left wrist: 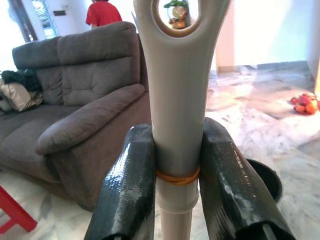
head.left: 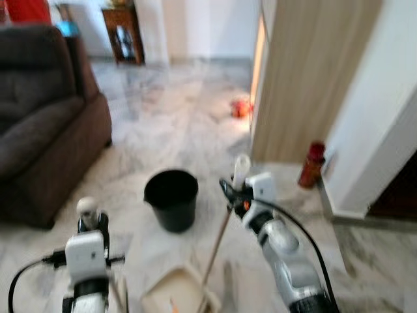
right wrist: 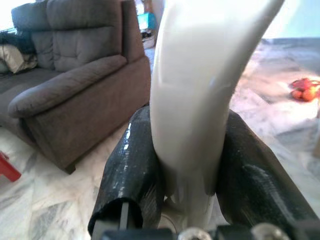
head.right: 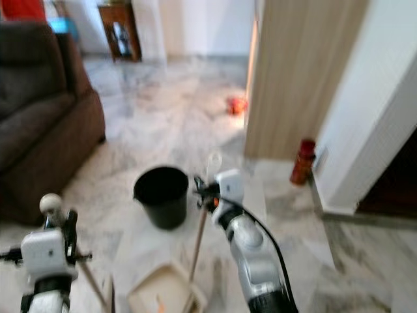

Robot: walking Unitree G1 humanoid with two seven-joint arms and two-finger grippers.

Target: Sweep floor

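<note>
Down at the near edge of the floor, a cream dustpan [head.left: 171,290] lies on the marble with something small and orange on it, and a long wooden handle [head.left: 217,251] rises from its right side up to the right gripper [head.left: 240,190]. That gripper is clamped shut on the handle's white plastic grip, its two black fingers [right wrist: 131,170] pressed against either side of the grip. The left gripper [head.left: 90,222] is likewise closed on a second handle [left wrist: 176,125], a pale plastic one with a hanging hole at its top and an orange band just above the fingertips; its lower end runs down out of sight, so whether it is the broom cannot be told for certain. Judging from this, the step in hand is bringing the broom and pan together on the debris. To do it well, the pan's lip should stay flat on the marble while the other tool draws dirt toward it in short strokes, with neither handle twisting in its grip. Both silver arms reach forward and are raised, the right one extended farther and angled in toward the middle, the left held near and low. Just beyond the dustpan stands a black bucket [head.left: 171,197], a likely place to tip the sweepings. A brown sofa [head.left: 45,124] fills the far left, a red bottle [head.left: 311,164] stands by the wall on the right, and some orange things [head.left: 241,107] lie farther off on the floor.
</note>
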